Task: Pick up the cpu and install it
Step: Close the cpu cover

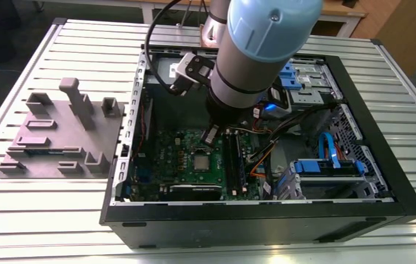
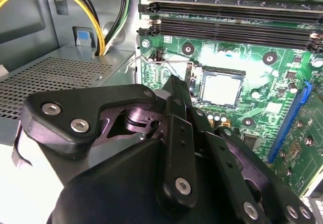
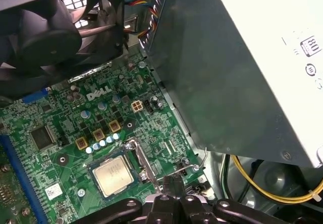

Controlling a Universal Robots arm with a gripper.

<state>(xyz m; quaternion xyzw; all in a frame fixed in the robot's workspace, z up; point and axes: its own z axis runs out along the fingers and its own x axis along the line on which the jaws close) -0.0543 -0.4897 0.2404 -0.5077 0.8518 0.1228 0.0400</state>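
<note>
Silver-topped cpu (image 3: 113,176) lies flat in its socket on the green motherboard (image 1: 179,148), inside the open computer case (image 1: 267,220). Gripper (image 3: 172,182) hangs just beside the socket, near the wire lever (image 3: 187,166), its fingers closed together and holding nothing.

Grey box (image 3: 237,67) seemingly close beside cpu (image 3: 114,176)

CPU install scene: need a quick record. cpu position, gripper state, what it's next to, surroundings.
cpu: lies flat in its socket on the green motherboard, silver top up
gripper: shut, holds nothing, apart from the cpu
nearest to gripper: the thin metal lever beside the socket; cannot tell if they touch
case: black tower on its side, open on top, arm reaching in
table: slatted metal
grey fixture: on the table, at the exterior view's left of the case
</note>
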